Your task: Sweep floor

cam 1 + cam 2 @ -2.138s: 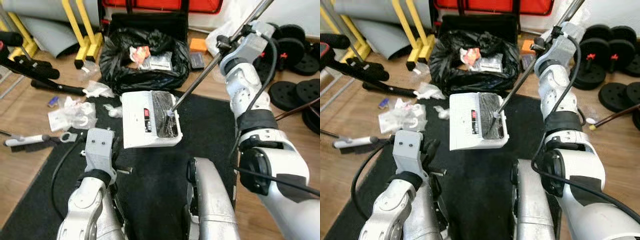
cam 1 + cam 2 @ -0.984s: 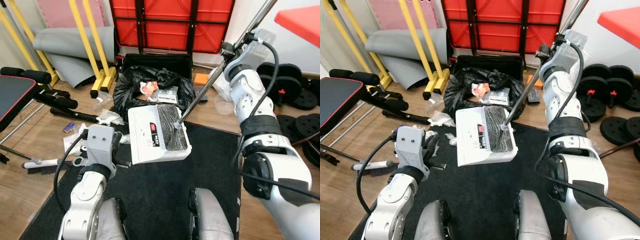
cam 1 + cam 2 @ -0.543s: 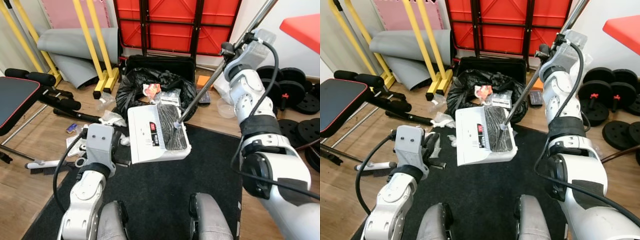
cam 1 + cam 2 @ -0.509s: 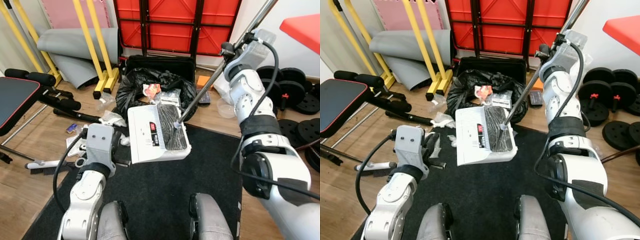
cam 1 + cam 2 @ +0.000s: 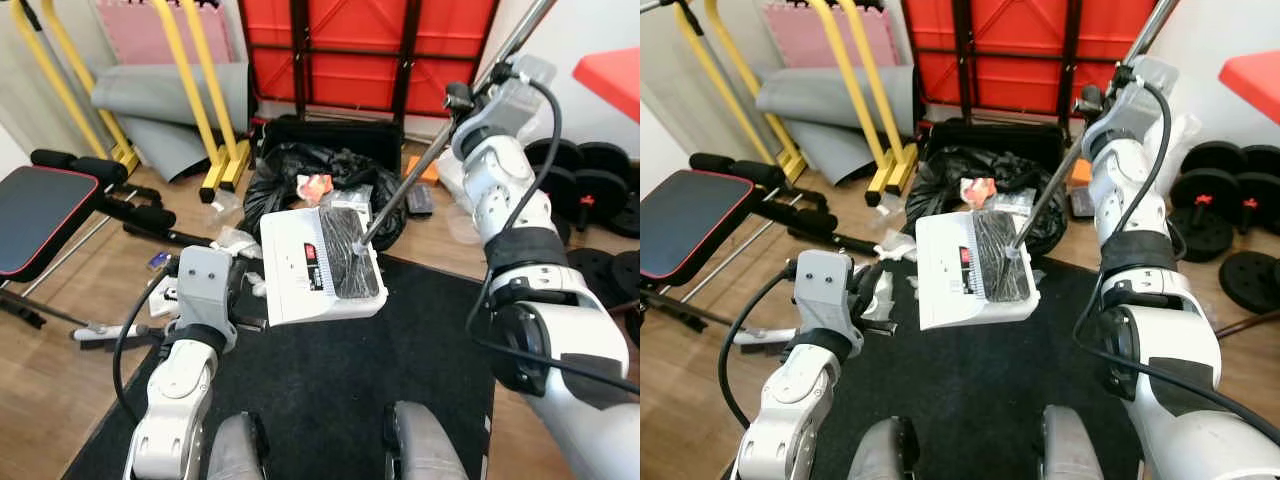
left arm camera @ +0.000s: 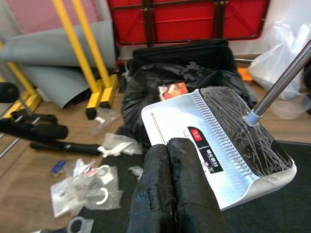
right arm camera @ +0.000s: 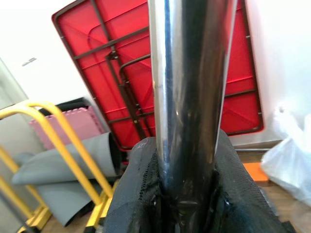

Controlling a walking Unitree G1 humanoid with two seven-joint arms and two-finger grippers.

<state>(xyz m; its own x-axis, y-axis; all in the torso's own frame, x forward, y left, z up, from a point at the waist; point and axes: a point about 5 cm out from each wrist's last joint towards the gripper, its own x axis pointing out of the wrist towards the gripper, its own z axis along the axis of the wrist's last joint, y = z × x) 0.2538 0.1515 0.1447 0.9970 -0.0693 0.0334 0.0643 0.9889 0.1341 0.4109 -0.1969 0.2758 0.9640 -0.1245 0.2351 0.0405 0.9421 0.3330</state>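
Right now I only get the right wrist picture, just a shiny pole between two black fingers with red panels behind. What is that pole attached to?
Observer: The pole runs down to a white dustpan, held raised near a black trash bag.
Operator: Is anything in the dustpan?
Observer: Yes, crinkled clear plastic lies across its dark inner part.
Operator: What is the other arm doing?
Observer: The left gripper has its fingers pressed together right at the dustpan's near edge.
Operator: Is there rubbish left on the floor?
Observer: Yes, plastic wrappers lie on the wooden floor beside the black mat.
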